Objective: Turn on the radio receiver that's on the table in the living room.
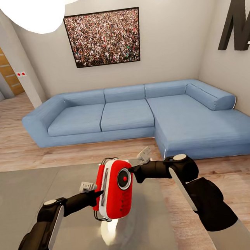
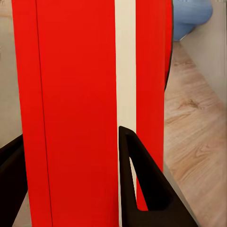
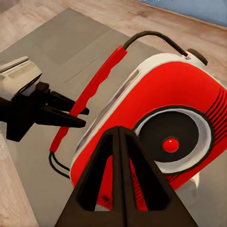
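Observation:
The radio receiver (image 1: 117, 190) stands upright over the grey table (image 1: 28, 195), its red front and round dial (image 1: 125, 178) facing right, its reflection directly beneath. My left gripper (image 1: 98, 193) is shut on its handle's red grip; in the left wrist view the radio (image 2: 75, 94) sits between the dark fingers (image 2: 142, 189). My right gripper (image 1: 131, 170) is shut, its joined tips close to the dial. In the right wrist view the right gripper (image 3: 117, 130) points at the radio (image 3: 156, 99) beside the dial (image 3: 172, 142). The thin wire handle (image 3: 146, 35) runs down the left side.
A blue L-shaped sofa (image 1: 139, 115) lines the far wall and right side of the living room, under a framed crowd picture (image 1: 104, 37). A big dark letter (image 1: 238, 25) hangs on the right wall. Wood floor (image 1: 11, 150) separates table and sofa; a doorway (image 1: 4, 69) opens far left.

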Motion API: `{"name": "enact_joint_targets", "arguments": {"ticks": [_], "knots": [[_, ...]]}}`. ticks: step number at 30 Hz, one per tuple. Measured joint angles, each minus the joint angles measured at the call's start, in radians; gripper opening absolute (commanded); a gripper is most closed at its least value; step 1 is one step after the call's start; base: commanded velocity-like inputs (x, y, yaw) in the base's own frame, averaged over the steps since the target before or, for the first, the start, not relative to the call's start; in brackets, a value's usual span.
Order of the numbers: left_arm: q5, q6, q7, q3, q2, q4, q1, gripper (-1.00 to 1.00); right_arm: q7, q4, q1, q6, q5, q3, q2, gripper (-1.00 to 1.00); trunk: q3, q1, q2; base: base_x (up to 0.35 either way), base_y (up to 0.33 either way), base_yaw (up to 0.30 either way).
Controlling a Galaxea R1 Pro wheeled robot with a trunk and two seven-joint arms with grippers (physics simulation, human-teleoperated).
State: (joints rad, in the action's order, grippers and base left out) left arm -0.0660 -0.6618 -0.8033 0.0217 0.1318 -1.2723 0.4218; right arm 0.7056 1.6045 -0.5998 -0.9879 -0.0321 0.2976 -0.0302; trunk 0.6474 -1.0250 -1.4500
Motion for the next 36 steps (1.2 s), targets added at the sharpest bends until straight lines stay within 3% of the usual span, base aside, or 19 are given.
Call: {"name": "enact_joint_targets", "arguments": {"ticks": [4, 12, 29, 31, 36], "knots": [[0.000, 0.031, -0.007, 0.000, 0.000, -0.002, -0.001, -1.00, 0.000, -0.001, 0.000, 0.000, 0.000, 0.000, -0.003, -1.00, 0.000, 0.000, 0.000, 0.000, 0.000, 0.000], [-0.001, 0.032, -0.069, 0.002, -0.001, -0.011, 0.000, -1.00, -0.002, -0.001, 0.000, 0.000, -0.005, 0.000, 0.001, -1.00, 0.000, 0.000, 0.000, 0.000, 0.000, 0.000], [0.000, 0.033, -0.074, 0.006, 0.000, -0.011, -0.001, -1.00, -0.005, -0.002, 0.000, 0.002, -0.011, -0.004, 0.020, -1.00, 0.000, 0.000, 0.000, 0.000, 0.000, 0.000], [0.000, 0.032, -0.074, 0.006, 0.000, -0.011, -0.001, -1.00, -0.005, -0.002, 0.000, 0.003, -0.011, -0.005, 0.041, -1.00, 0.000, 0.000, 0.000, 0.000, 0.000, 0.000], [0.000, 0.033, -0.074, 0.006, 0.000, -0.017, -0.001, -1.00, -0.005, -0.002, 0.000, 0.003, -0.011, -0.006, 0.049, -1.00, 0.000, 0.000, 0.000, 0.000, 0.000, 0.000]]}}
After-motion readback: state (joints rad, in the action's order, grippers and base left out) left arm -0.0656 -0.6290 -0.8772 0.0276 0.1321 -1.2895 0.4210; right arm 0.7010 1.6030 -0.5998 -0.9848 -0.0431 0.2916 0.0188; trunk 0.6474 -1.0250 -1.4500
